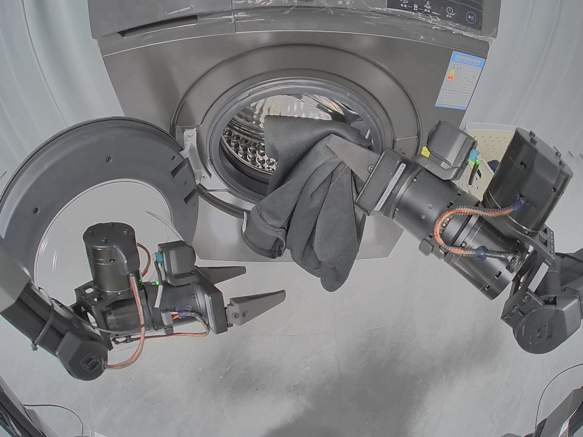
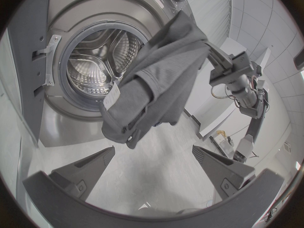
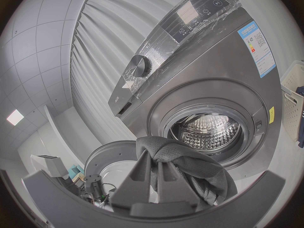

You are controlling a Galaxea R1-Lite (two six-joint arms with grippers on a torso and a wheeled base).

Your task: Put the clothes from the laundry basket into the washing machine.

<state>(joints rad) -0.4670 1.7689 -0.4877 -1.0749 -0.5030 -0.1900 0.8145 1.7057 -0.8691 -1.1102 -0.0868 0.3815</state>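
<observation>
Left gripper (image 1: 264, 281) released, 7 o'clock; my right gripper (image 1: 340, 150) clenches grey garment (image 1: 310, 213) before the drum (image 1: 243, 144); laundry basket (image 1: 484, 139), 3 o'clock, holds blue cloth (image 3: 300, 92).

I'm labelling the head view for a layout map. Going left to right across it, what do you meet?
open washer door → left gripper, open → dark grey garment at the drum mouth → right gripper, shut on it → laundry basket
</observation>
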